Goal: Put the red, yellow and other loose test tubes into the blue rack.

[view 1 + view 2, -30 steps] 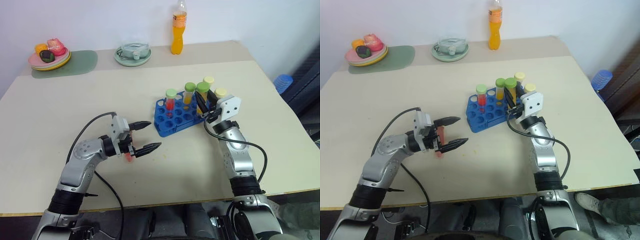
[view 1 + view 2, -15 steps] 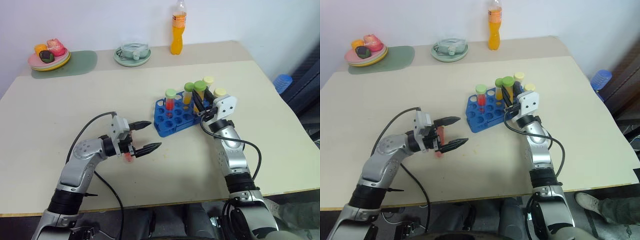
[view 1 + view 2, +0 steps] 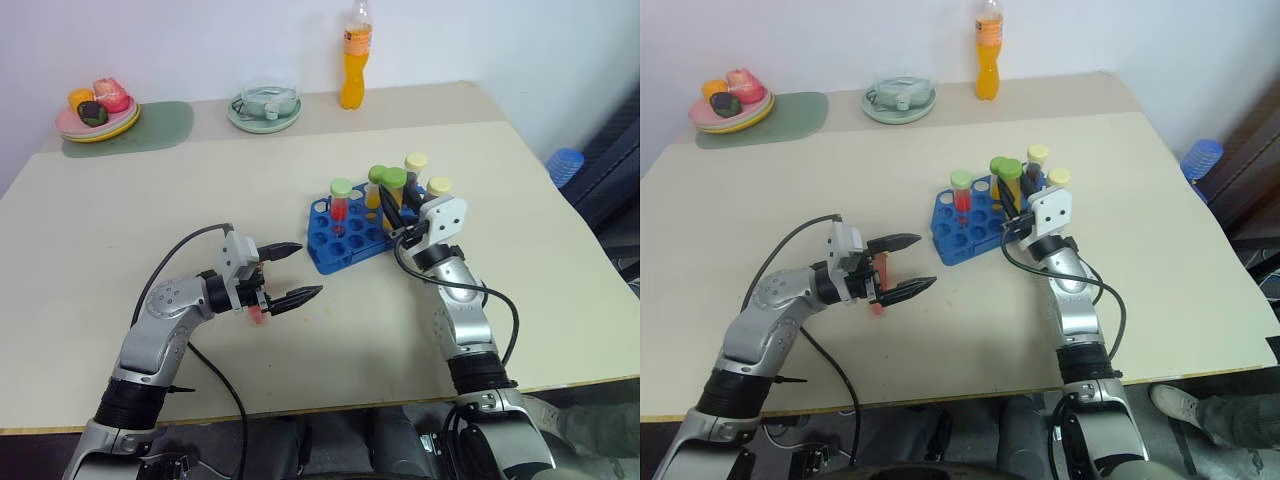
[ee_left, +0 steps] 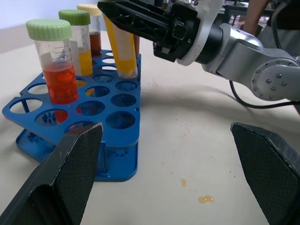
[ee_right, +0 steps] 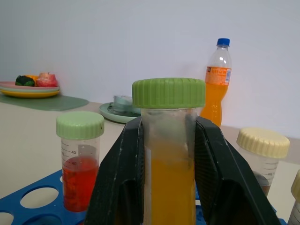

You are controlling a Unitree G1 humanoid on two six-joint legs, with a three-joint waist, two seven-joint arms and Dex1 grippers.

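The blue rack (image 3: pixel 345 238) stands at mid table. A red tube with a light-green cap (image 3: pixel 341 200) and a yellow tube with a green cap (image 4: pixel 83 51) stand upright in it. Brown tubes with cream caps (image 5: pixel 262 150) stand at its back. My right gripper (image 3: pixel 392 205) is shut on another yellow tube with a green cap (image 5: pixel 169 187), held upright over the rack's front row. Its lower end (image 4: pixel 125 68) is at a hole's rim; I cannot tell if it is inside. My left gripper (image 3: pixel 306 270) hovers open and holds nothing, left of the rack.
An orange drink bottle (image 3: pixel 357 62) and a pale green dish (image 3: pixel 265 108) stand at the table's far edge. A plate of toy food (image 3: pixel 98 112) sits on a green mat (image 3: pixel 165 125) at the far left. Small yellow drops (image 4: pixel 206 199) lie near the rack.
The right forearm has swung slightly to the left, and the held yellow tube has edged left over the rack. The left arm has stayed still.
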